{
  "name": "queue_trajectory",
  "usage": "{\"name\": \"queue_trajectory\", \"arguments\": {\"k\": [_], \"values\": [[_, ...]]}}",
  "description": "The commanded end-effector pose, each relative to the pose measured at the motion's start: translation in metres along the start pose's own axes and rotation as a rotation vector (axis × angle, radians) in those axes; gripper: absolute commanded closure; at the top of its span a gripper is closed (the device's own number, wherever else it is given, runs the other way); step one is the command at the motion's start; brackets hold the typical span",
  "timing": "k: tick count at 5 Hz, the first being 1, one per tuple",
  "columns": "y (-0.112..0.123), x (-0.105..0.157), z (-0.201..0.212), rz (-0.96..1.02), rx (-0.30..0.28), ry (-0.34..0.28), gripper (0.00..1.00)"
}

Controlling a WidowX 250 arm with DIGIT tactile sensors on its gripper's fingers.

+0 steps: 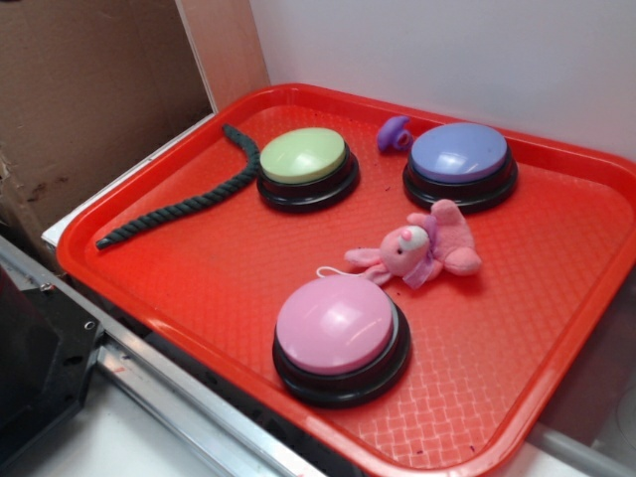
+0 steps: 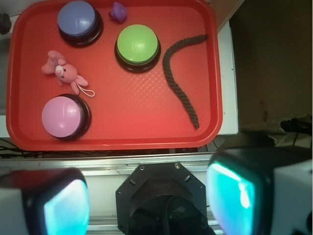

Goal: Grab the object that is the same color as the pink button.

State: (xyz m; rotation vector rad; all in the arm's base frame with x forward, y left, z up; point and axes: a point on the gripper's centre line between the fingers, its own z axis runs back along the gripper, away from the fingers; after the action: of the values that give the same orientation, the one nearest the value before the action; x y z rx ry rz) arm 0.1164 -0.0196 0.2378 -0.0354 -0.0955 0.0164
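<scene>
The object, a small pink plush animal (image 1: 415, 251) (image 2: 64, 72), lies on the red tray (image 1: 199, 278) (image 2: 146, 122) between the pink button (image 1: 340, 333) (image 2: 63, 116) and the purple-blue button (image 1: 459, 163) (image 2: 78, 21). Its white string loop trails toward the pink button. In the wrist view my gripper (image 2: 149, 200) hangs high above, off the tray's near side over the robot base, open, with nothing between its two teal-padded fingers (image 2: 232, 196). The gripper does not show in the exterior view.
A light green button (image 1: 306, 165) (image 2: 138, 46), a small purple knob piece (image 1: 394, 133) (image 2: 118, 11) and a dark rope (image 1: 194, 194) (image 2: 178, 73) also lie on the tray. A cardboard wall (image 1: 89, 99) stands at the left. The black robot base (image 2: 161, 198) sits below the gripper.
</scene>
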Motion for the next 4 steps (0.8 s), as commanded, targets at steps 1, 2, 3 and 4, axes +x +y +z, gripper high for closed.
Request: {"name": "queue_trajectory", "arguments": {"k": [1,2,3,4], "values": [[-0.007,0.047,-0.031,-0.091,0.028,0.066,0.0],[-0.01,0.06,-0.042,-0.13,0.013,0.056,0.0],[-0.035,0.082,-0.069,-0.301,-0.013,-0.002,0.0],[-0.061,0.094,-0.1,-0.404,-0.032,-0.068,0.0]]}}
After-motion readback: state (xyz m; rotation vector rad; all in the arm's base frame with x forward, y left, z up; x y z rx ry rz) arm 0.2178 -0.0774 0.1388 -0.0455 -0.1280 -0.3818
